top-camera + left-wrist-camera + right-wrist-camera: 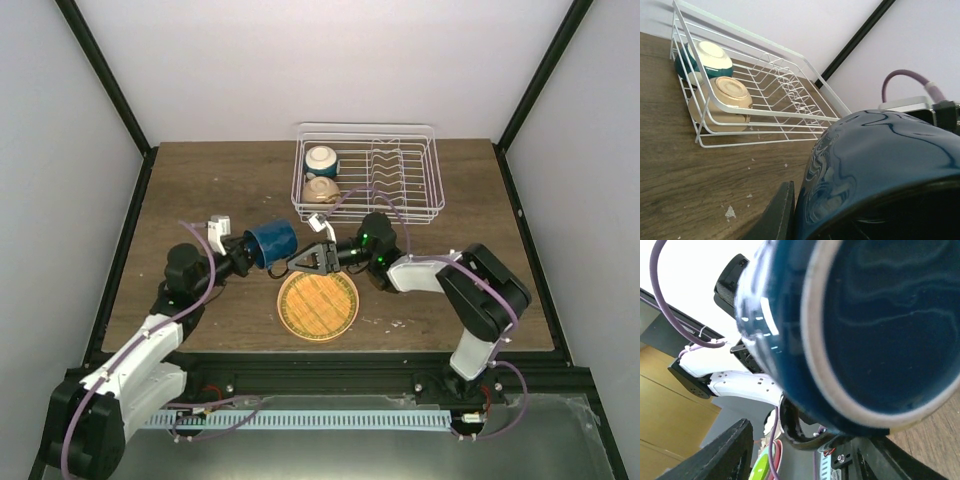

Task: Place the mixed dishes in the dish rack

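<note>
Mid-handover, I judge: my left claw (248, 254) clamps the blue cup (272, 241), so my half-open right claw (293, 262) must close on it next.

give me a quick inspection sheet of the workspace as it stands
surface: wooden table, brown grain
job's things: two bowls upside down in the left end of the dish rack; orange plate flat on the table; dark blue cup held aloft
clutter: pale crumbs near the rack
grippers: left gripper shut on the cup; right gripper open at the cup's other end
cables: purple cables looped along both arms
surroundings: white walls, black frame posts
</note>
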Controlling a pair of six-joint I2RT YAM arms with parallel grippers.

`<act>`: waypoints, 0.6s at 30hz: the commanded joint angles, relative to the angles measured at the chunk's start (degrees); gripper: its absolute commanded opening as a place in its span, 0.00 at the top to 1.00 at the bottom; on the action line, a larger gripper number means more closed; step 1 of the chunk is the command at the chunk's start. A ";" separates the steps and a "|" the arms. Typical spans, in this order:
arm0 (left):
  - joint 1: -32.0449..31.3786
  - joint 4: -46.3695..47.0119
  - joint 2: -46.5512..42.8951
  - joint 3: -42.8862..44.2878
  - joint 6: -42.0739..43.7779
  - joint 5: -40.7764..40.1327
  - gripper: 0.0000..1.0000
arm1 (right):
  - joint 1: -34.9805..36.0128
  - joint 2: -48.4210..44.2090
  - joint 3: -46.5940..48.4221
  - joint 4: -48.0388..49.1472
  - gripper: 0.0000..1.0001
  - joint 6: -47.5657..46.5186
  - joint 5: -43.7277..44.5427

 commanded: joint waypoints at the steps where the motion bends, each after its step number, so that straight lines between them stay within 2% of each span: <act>1: 0.03 6.59 -0.78 0.01 -0.95 1.50 1.00 | 1.37 3.13 3.23 7.44 0.48 4.03 -1.72; 9: -0.10 8.89 -0.13 -0.92 -1.43 1.85 1.00 | 2.02 5.92 5.11 11.93 0.57 5.88 -1.98; 18: -0.10 13.66 2.90 -2.91 -3.17 2.33 1.00 | 2.08 5.04 5.45 12.79 0.83 5.04 -0.60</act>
